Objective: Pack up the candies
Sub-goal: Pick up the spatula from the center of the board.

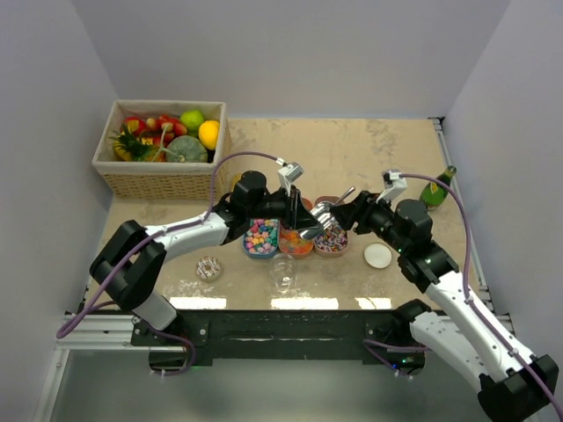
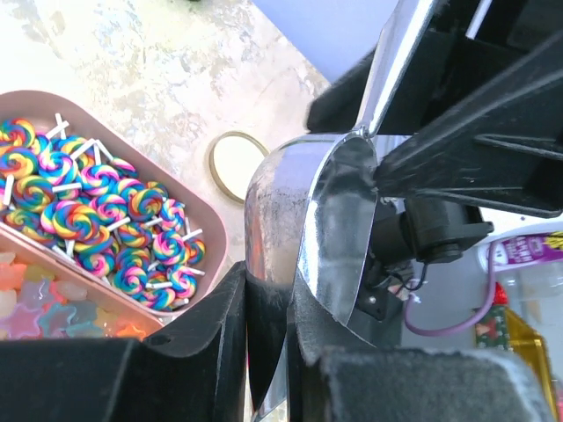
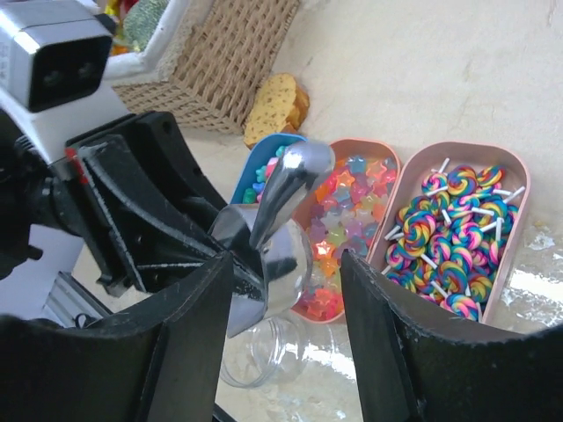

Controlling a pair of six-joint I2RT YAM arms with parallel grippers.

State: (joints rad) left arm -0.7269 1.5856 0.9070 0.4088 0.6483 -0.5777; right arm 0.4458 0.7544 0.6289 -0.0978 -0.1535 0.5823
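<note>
The candies lie in three small trays: pastel balls in a blue tray (image 1: 260,237), orange-red star gummies in the middle tray (image 1: 296,243) (image 3: 347,211), and swirled lollipop pieces in a pink tray (image 1: 331,239) (image 2: 97,220) (image 3: 457,224). My left gripper (image 1: 303,218) (image 2: 268,290) is shut on a metal scoop (image 1: 321,220) (image 2: 308,211) and holds it above the trays. My right gripper (image 1: 345,214) (image 3: 286,272) is open, with its fingers on either side of the scoop (image 3: 290,220). A clear empty jar (image 1: 283,274) (image 3: 264,356) sits below, in front of the trays.
A white lid (image 1: 377,255) (image 2: 236,165) lies right of the trays. A round doughnut (image 1: 208,267) lies at the front left. A wicker basket (image 1: 158,180) of fruit stands at the back left, with a bread slice (image 3: 274,105) near it. A green bottle (image 1: 437,189) is at the right.
</note>
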